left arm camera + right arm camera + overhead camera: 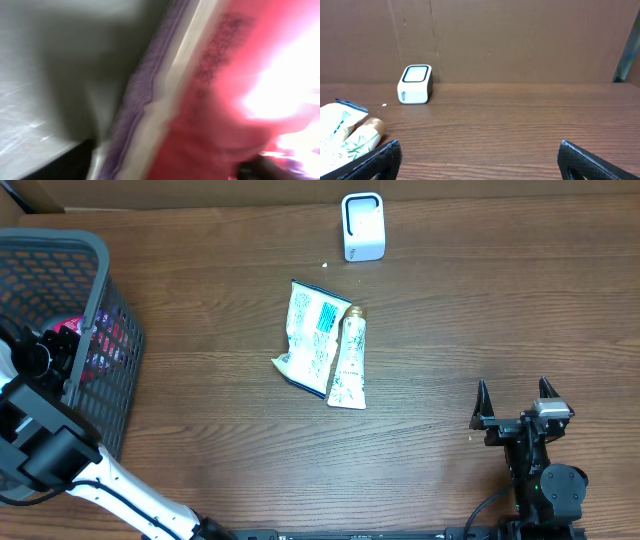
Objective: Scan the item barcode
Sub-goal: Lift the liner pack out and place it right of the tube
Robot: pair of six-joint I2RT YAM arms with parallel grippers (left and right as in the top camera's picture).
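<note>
Left claw in the basket [50, 237], right claw [515, 402] spread.
Far left, a pink packet [215, 100] blurs right against my left claw; whether it grips, I cannot tell. Pouch [310, 335] and tube [349, 358] lie touching in the middle of the worktop [200, 460], well apart from my right claw at near right.

The left wrist view is smeared — a pink-red item [220, 95] beside a purple strip [134, 112], perhaps packaging. Overhead, the basket [98, 275] runs off the left edge, and the tip of the left arm [45, 445] is lost inside it.
</note>
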